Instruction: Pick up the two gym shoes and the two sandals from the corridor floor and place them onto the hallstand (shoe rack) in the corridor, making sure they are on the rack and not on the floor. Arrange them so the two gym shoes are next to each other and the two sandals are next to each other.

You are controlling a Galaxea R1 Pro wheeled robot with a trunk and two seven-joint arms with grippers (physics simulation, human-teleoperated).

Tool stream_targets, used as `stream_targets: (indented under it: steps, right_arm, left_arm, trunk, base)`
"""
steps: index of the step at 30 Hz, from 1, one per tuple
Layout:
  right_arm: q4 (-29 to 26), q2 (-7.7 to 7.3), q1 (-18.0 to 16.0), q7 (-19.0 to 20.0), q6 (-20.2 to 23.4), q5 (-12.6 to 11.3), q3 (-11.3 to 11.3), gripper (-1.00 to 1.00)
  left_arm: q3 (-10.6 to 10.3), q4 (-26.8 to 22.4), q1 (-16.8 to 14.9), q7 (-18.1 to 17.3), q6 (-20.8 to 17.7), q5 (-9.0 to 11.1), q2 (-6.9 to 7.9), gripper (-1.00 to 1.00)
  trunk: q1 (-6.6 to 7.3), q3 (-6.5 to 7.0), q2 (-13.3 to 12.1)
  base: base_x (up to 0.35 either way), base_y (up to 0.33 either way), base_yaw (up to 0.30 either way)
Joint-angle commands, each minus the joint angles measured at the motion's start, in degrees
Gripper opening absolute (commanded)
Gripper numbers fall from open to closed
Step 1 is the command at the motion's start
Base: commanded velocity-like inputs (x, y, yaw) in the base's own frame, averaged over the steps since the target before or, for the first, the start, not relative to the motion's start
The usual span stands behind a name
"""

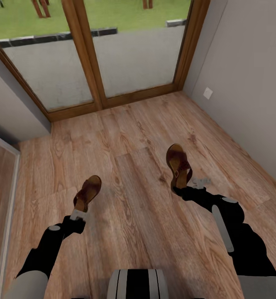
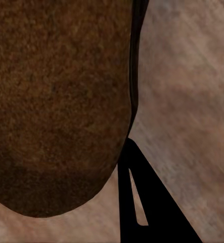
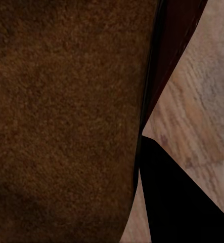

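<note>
Wood-plank floor (image 1: 138,137) runs to a glazed door (image 1: 113,45); no rack or gym shoes visible here. Left gripper (image 1: 80,211) is clamped on the heel end of one sandal (image 1: 88,192), right gripper (image 1: 186,186) likewise on the other sandal (image 1: 178,164), both apparently carried clear of the floor. Wrist views show a dark finger (image 2: 142,202) along each sole edge. Risk: each grip sits at one end, so the sandals may pivot or slip during travel to the rack.
</note>
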State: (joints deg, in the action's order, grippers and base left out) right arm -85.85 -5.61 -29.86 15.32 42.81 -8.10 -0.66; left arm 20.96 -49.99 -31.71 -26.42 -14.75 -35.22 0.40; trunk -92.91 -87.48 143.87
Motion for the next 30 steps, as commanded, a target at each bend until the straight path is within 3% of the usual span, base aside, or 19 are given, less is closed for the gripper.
stream_targets:
  steps: [1,5,7,9,10,12,13,17,18,20,23,30]
  right_arm:
    - [0.0,0.03,0.0,-0.2,0.3,-0.4,-0.1,-1.0]
    - [0.0,-0.37,0.2,-0.1,0.3,0.1,-0.1,-1.0]
    - [0.0,-0.5,0.3,-0.1,0.3,1.5,-0.1,-1.0]
    - [0.3,-0.55,1.9,-0.2,-0.3,7.4,-0.1,-1.0]
    - [0.5,-0.52,2.5,-0.3,-0.8,8.9,-0.1,-1.0]
    - [1.7,-0.26,5.5,-0.4,-4.8,14.1,-0.1,-1.0]
    - [5.0,0.04,9.0,-0.6,-14.1,17.2,-0.2,-1.0]
    - [13.3,0.21,12.4,-0.7,-29.2,18.4,-0.5,-1.0]
    - [22.5,0.39,14.4,-4.7,-40.0,18.5,-0.7,-1.0]
    - [28.0,1.15,15.6,-10.6,-47.6,18.2,-0.7,-1.0]
    - [37.2,3.11,16.4,-18.4,-58.8,18.0,-0.7,-1.0]
    - [52.6,5.39,16.7,-27.1,-77.8,18.0,-0.6,-1.0]
  left_arm:
    - [1.9,-0.1,0.0,-0.5,0.4,0.3,0.02,-1.0]
    - [8.3,0.2,0.1,-0.8,1.5,1.4,0.05,-1.0]
    - [9.7,0.7,0.1,-0.9,1.7,1.5,0.05,-1.0]
    - [10.6,2.4,0.1,-0.9,1.8,1.5,0.0,-1.0]
    - [10.7,2.8,0.2,-0.8,1.9,1.5,-0.03,-1.0]
    - [10.9,5.1,0.2,-0.7,2.9,1.5,-0.09,-1.0]
    - [11.2,8.7,0.4,-0.5,7.3,1.5,-0.25,-1.0]
    - [11.6,12.5,1.7,1.4,13.9,1.6,-0.44,-1.0]
    - [11.8,13.2,5.3,4.3,18.7,4.1,-0.48,-1.0]
    - [11.7,13.5,7.0,4.7,21.9,6.4,-0.56,-1.0]
    - [11.8,13.5,9.1,5.0,23.4,8.3,-0.64,-1.0]
    - [11.8,14.1,10.8,7.2,24.2,9.4,-0.78,-1.0]
  trunk:
    - [0.03,0.26,0.0]
    - [0.13,1.47,-0.1]
    - [0.18,2.08,-0.1]
    - [0.24,2.7,-0.1]
    - [0.26,3.01,-0.1]
    - [0.31,3.63,-0.1]
    - [0.34,3.94,-0.2]
    - [0.44,5.18,-0.2]
    - [0.47,5.49,-0.2]
    - [0.52,6.11,-0.3]
    - [0.6,7.04,-0.3]
    - [0.78,9.21,-0.4]
  base:
    - [0.0,0.0,-0.047]
    - [0.0,0.0,-0.062]
    - [0.0,0.0,-0.068]
    - [0.0,0.0,-0.07]
    - [0.0,0.0,-0.071]
    - [0.0,0.0,-0.075]
    - [0.0,0.0,-0.086]
    - [0.0,0.0,-0.09]
    - [0.0,0.0,-0.092]
    - [0.0,0.0,-0.094]
    - [0.0,0.0,-0.095]
    - [0.0,0.0,-0.095]
